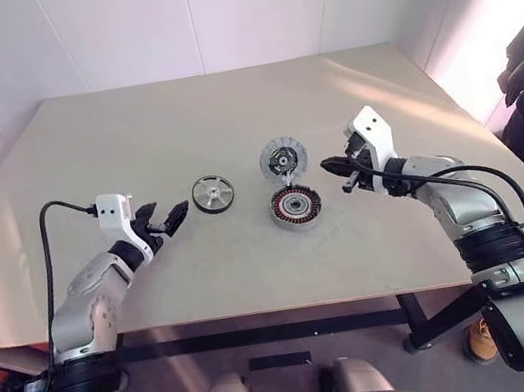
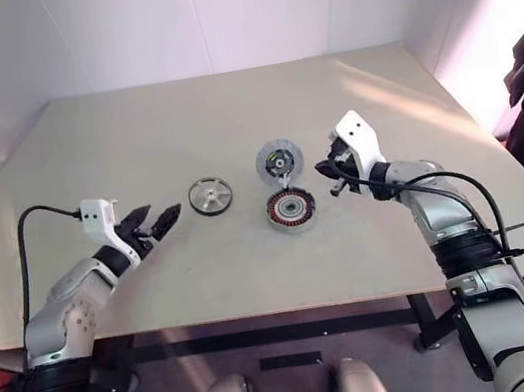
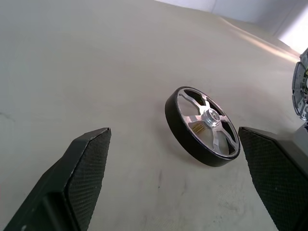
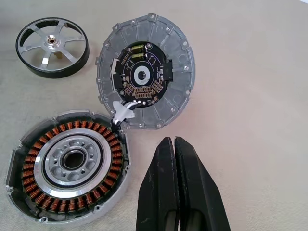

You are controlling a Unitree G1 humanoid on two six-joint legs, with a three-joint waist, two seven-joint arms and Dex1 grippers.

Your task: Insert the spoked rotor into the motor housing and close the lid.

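My left gripper sits at the left of the left eye view, just below centre, its two black fingers spread wide with nothing between them, aimed toward the middle of the frame. My right gripper is at the right of centre, fingers pressed flat together and carrying nothing, the tips pointing back toward the parts.

The table takes up most of the frame, and all three parts lie on it near the centre. Largest is the motor housing, flat on the surface just right of centre, its coppery coils showing around an open central hole; that hole tells me nothing has gone in yet. Next is the lid, directly above the housing in the frame and touching it at one edge. In my right wrist view its dark circuit face is turned up and a short cable or tab seems to link it to the housing. Smallest is the spoked rotor, left of centre, apart from the housing and near my left fingertips, lying flat.

So I judge the task to be at its start: rotor not picked up, housing vacant, lid open. Everything is left: grasp the rotor, seat it, fold the lid over.
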